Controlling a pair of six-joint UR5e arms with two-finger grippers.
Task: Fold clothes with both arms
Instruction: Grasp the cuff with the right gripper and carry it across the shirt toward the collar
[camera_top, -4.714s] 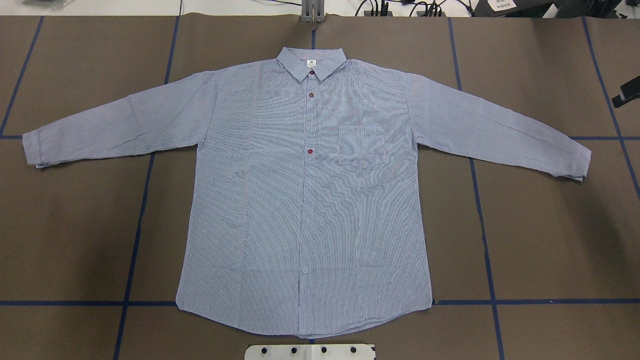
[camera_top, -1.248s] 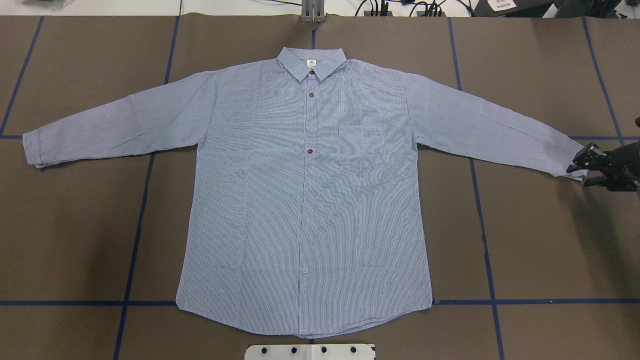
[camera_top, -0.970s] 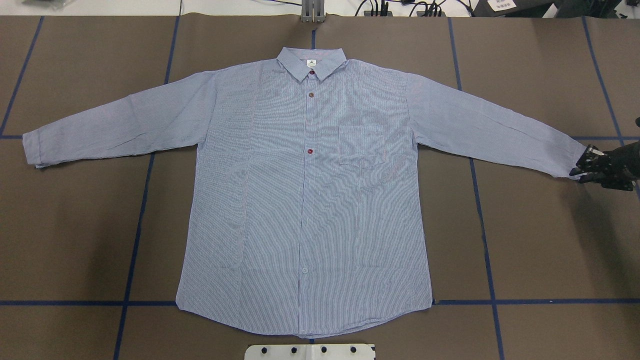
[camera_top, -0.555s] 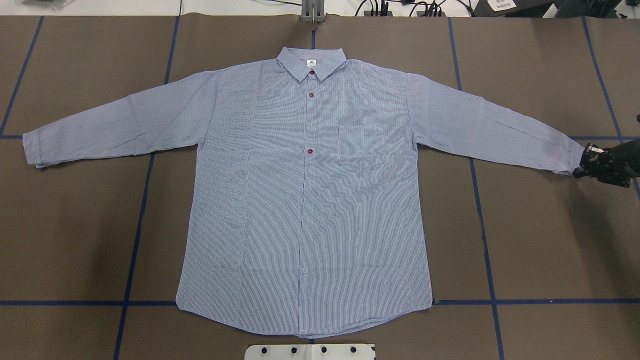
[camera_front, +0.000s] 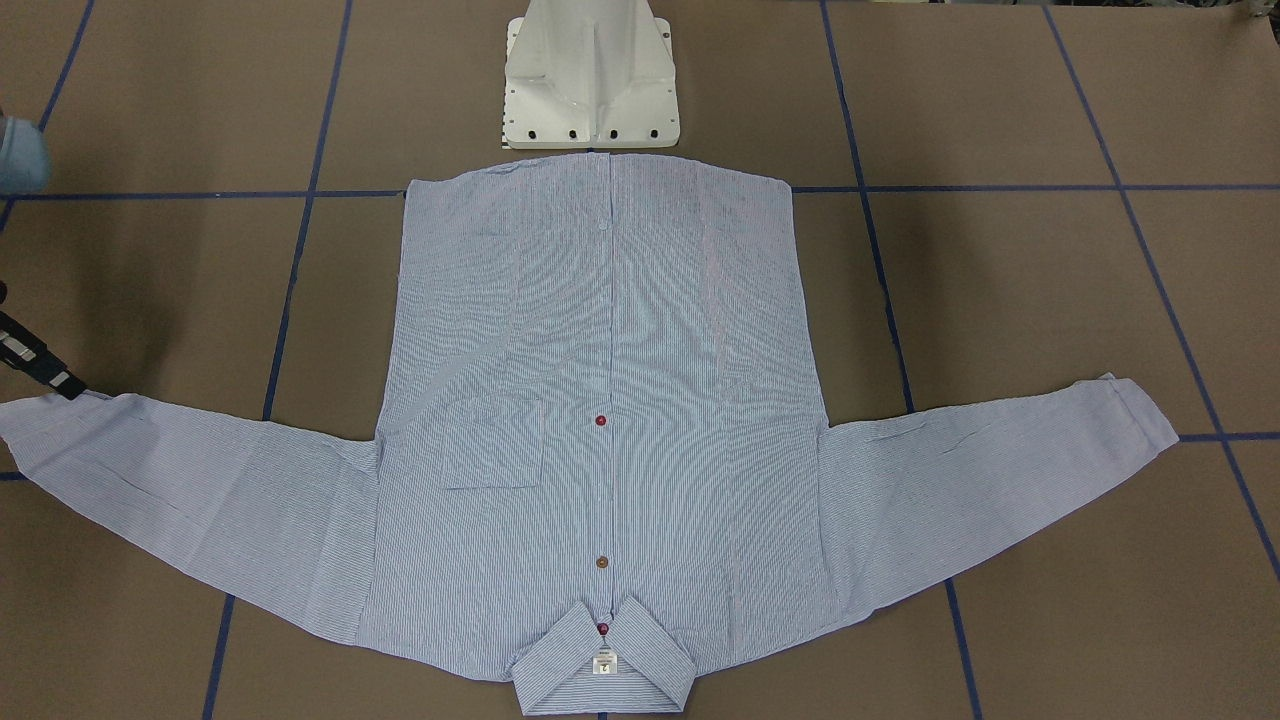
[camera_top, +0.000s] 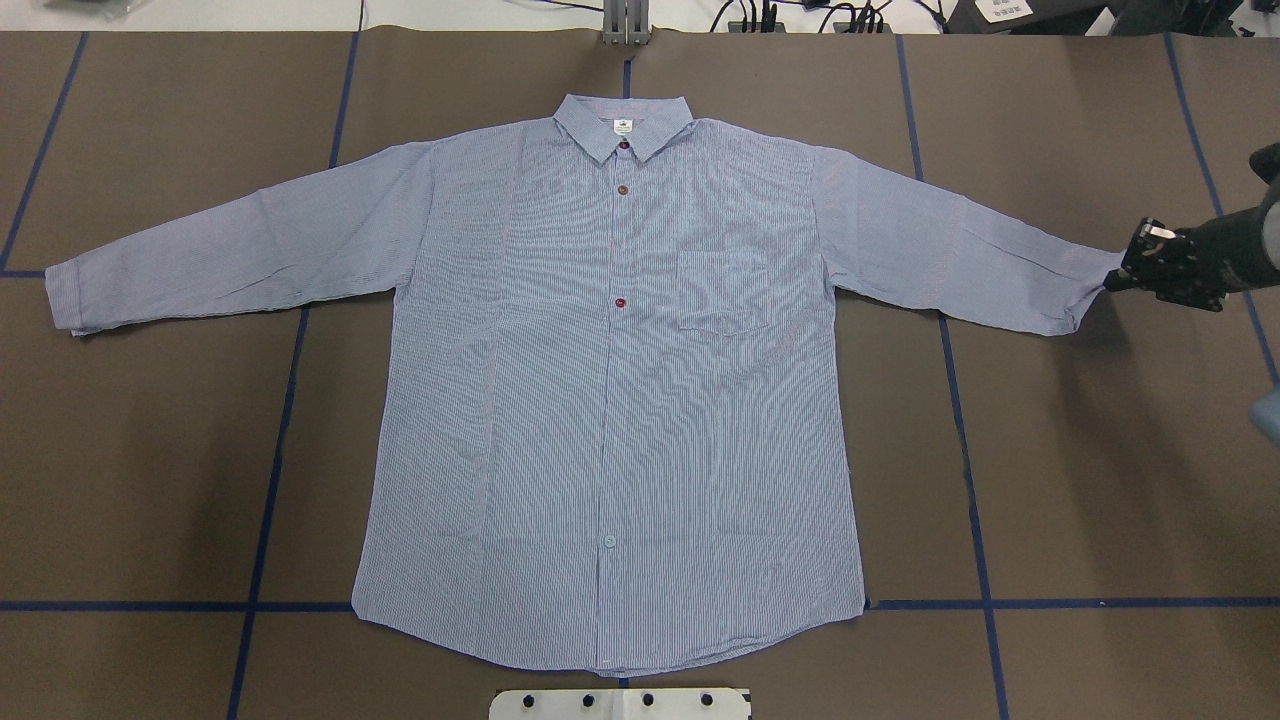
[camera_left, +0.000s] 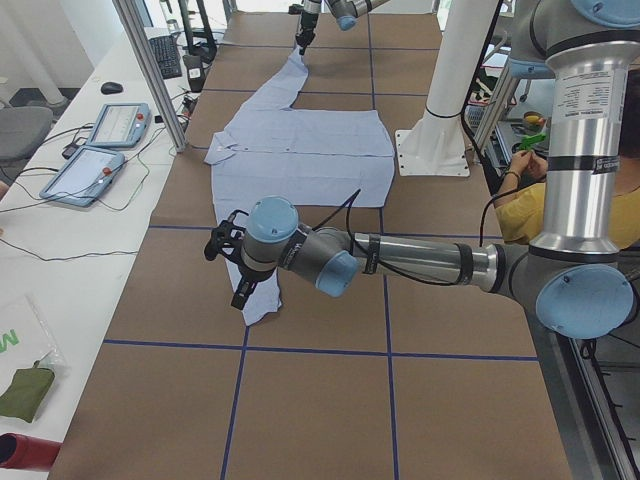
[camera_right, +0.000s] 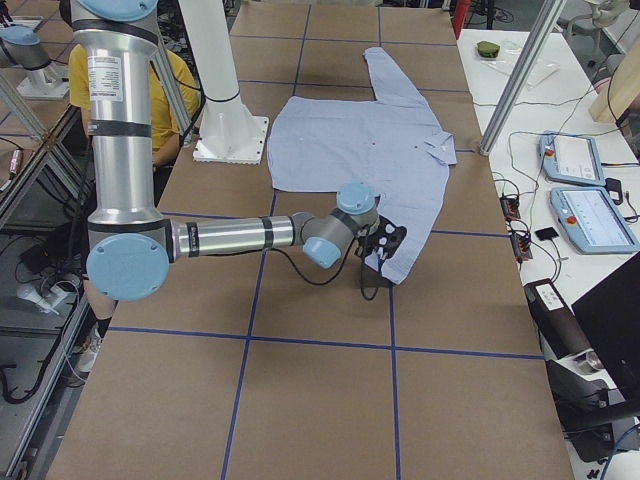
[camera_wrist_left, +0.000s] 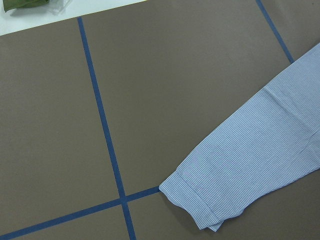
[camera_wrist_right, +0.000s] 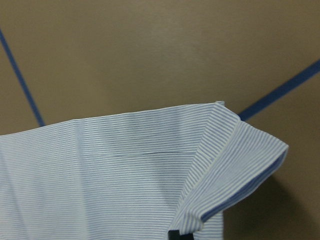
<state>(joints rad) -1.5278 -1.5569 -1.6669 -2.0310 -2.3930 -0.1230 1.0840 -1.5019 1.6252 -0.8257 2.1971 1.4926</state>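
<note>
One light blue, finely white-striped, thin woven long-sleeved shirt lies flat, buttoned front up, on the matte brown, blue-taped surface. The black right claw is pinched together on one puckered, raised cuff. The left claw hangs over the other cuff; it is wide open.

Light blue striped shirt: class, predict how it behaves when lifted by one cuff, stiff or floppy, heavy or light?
Probably floppy: the light blue, finely striped button-up shirt buckles at its cuff where the right gripper pinches it. Likely light: that one small pinch holds the sleeve end raised.
</note>
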